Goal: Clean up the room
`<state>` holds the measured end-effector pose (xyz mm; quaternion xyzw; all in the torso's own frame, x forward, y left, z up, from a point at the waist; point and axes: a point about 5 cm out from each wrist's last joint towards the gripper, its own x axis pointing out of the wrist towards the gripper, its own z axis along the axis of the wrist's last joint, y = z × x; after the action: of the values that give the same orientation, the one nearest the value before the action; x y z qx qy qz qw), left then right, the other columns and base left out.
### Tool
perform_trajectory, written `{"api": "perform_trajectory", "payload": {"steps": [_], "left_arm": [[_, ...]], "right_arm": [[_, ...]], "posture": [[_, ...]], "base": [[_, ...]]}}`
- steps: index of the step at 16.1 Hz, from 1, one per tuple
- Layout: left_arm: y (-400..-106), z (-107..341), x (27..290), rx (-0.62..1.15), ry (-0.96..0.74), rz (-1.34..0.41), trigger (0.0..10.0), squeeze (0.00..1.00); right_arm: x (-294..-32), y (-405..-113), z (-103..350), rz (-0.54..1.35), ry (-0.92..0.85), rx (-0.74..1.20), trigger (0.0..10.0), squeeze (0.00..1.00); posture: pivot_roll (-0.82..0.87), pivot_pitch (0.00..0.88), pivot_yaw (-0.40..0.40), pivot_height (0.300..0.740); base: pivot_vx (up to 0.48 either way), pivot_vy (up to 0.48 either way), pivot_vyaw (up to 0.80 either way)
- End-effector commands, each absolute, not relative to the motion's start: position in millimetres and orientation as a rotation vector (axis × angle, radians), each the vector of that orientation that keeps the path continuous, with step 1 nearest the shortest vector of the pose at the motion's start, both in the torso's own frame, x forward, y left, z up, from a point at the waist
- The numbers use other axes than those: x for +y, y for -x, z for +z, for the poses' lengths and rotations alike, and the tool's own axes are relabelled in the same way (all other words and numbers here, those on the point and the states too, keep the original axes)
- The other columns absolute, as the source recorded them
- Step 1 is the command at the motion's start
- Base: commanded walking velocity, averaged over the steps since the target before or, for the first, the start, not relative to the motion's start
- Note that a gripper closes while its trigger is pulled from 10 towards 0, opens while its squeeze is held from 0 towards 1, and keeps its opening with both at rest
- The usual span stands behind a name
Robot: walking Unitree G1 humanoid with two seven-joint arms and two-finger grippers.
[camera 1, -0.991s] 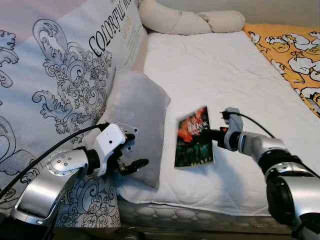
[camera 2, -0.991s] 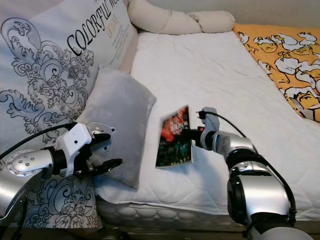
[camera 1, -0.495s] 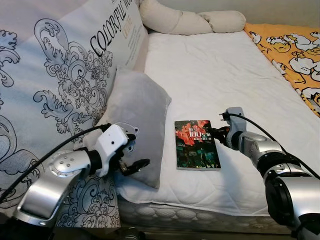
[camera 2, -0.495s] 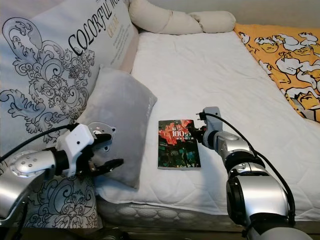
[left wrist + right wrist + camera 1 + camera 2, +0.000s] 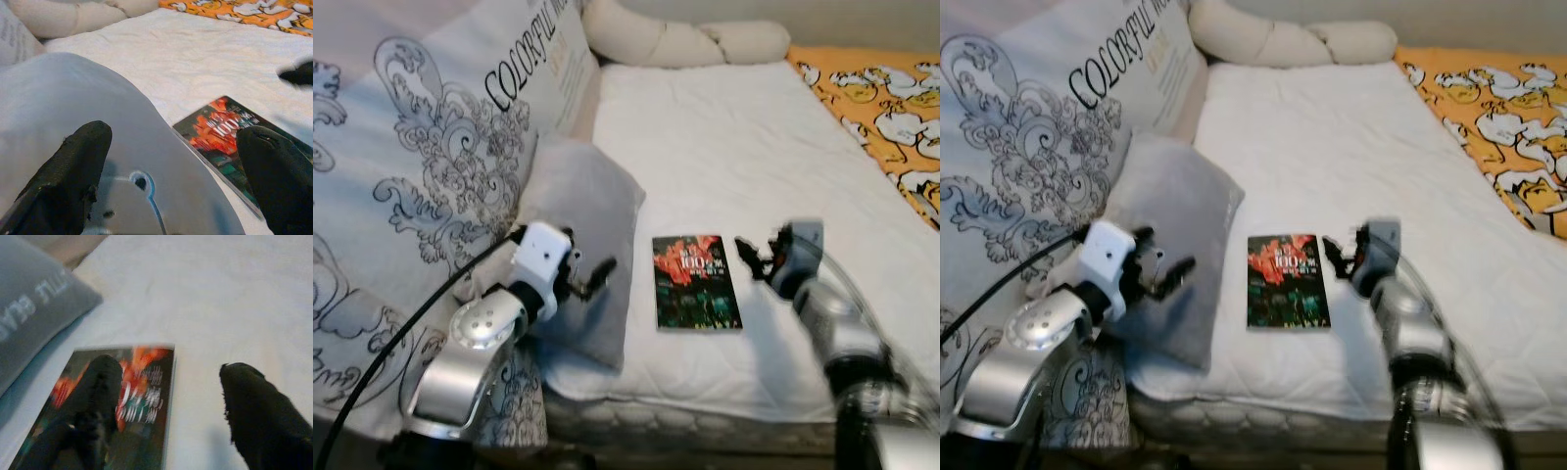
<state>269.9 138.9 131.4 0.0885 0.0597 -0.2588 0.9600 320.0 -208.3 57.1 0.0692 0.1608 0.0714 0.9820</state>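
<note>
A long cream pillow lies at twelve o'clock, and a yellow duck blanket at two o'clock.

A thin, dark-covered paperback book with a red-orange picture and white lettering lies flat, face up and closed, on the white quilted mattress, just beside a grey velvety pillow.
</note>
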Motion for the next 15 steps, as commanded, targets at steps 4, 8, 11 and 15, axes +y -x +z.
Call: {"api": "perform_trajectory", "payload": {"steps": [4,8,11,15], "left_arm": [[-272,126,141,0.113,-0.165,-0.430,10.0,0.00],[-279,126,160,0.099,-0.164,-0.270,10.0,0.00],[-276,120,163,0.116,-0.176,-0.242,10.0,0.00],[-282,119,162,0.116,-0.197,-0.230,10.0,0.00]], "right_arm": [[-190,-302,76,0.063,-0.153,0.144,10.0,1.00],[-183,-298,91,0.026,-0.094,0.067,10.0,1.00],[-181,-303,94,-0.004,-0.069,0.106,10.0,1.00],[-166,-302,95,0.035,-0.082,0.109,10.0,1.00]], "posture": [[-0.06,0.000,0.037,0.740],[-0.07,0.000,0.043,0.740],[-0.06,0.000,0.018,0.740],[-0.06,0.000,0.026,0.740]], "base": [[0.000,-0.311,0.00],[0.000,-0.400,0.00],[0.000,-0.377,0.00],[0.000,-0.354,0.00]]}}
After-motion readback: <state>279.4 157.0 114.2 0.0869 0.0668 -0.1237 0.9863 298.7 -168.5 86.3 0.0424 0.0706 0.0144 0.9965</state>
